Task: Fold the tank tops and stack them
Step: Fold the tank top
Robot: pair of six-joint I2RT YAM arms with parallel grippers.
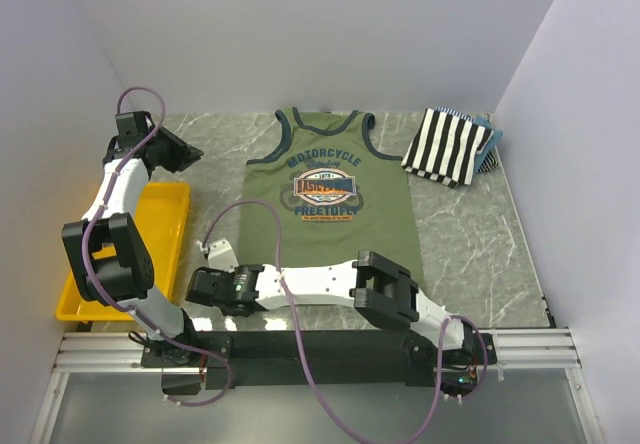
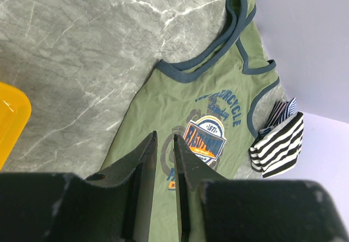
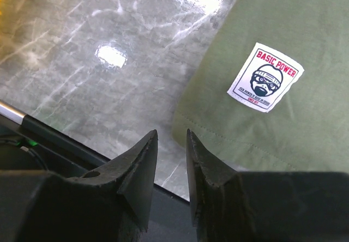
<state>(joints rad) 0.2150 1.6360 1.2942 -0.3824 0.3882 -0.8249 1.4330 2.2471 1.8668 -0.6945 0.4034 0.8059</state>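
The olive-green tank top [image 1: 330, 199] with navy trim and a Motorcycle graphic lies flat and unfolded in the middle of the table. The black-and-white striped tank top [image 1: 452, 144] lies folded at the back right. My left gripper [image 1: 190, 153] hovers above the table to the left of the green top's shoulder, nearly shut and empty. In the left wrist view the gripper [image 2: 164, 135] looks over the green top [image 2: 180, 100] and the striped top [image 2: 278, 144]. My right gripper [image 1: 212, 251] sits low by the green top's front left corner, nearly shut [image 3: 172, 132] and empty, beside the hem [image 3: 240, 138].
A yellow plastic tray [image 1: 160, 226] sits at the left edge under the left arm, its corner in the left wrist view [image 2: 11, 116]. A white label [image 3: 265, 77] is sewn near the hem. The table's front rail [image 3: 54, 135] runs just under the right gripper. White walls enclose the table.
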